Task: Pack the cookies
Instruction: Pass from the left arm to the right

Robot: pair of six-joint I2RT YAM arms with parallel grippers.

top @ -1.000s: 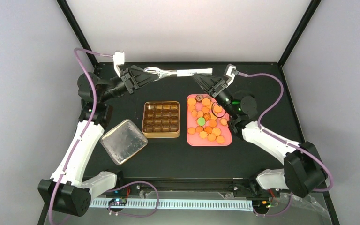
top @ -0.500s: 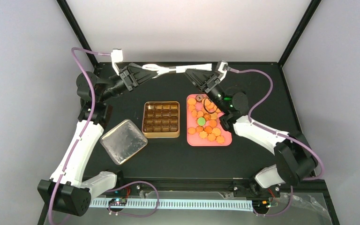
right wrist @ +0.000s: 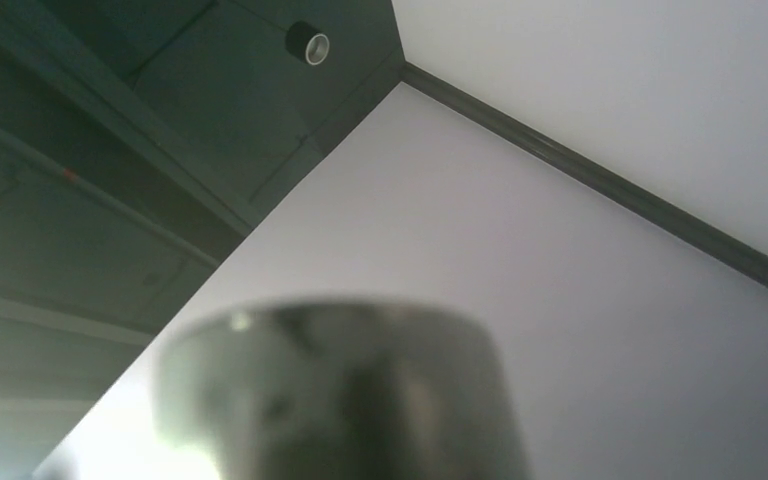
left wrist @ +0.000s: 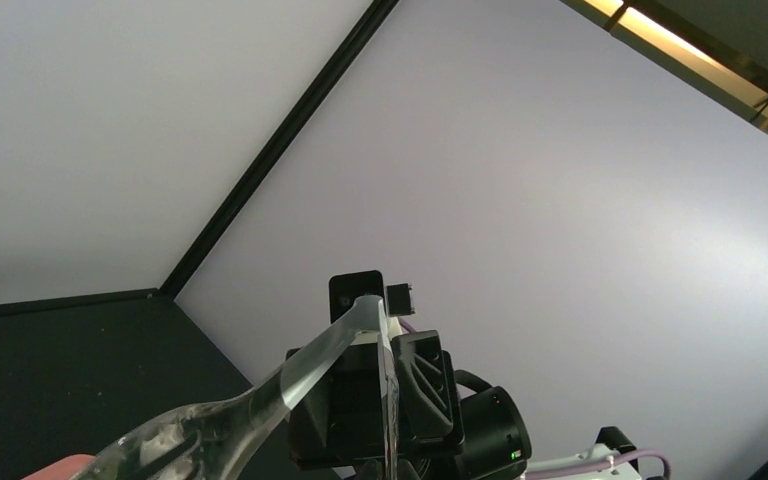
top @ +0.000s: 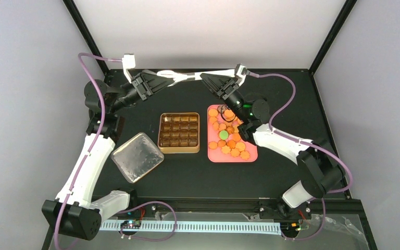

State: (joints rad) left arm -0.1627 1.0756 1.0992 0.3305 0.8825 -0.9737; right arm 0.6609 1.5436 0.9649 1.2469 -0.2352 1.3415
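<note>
Metal tongs [top: 185, 77] lie crosswise along far desk [top: 187, 172] edge, bridging both arms. Left end effector [top: 160, 81] clamped on tip end. Right end effector [top: 204, 78] half-closed around other end, grip unclear. Cookies [top: 229, 136] on pink tray [top: 212, 158], nearward of right end effector; right arm nearer.

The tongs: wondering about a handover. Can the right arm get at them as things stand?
Probably yes. The left gripper holds the tongs out toward it, and the right gripper sits at their free end, nothing between.
</note>
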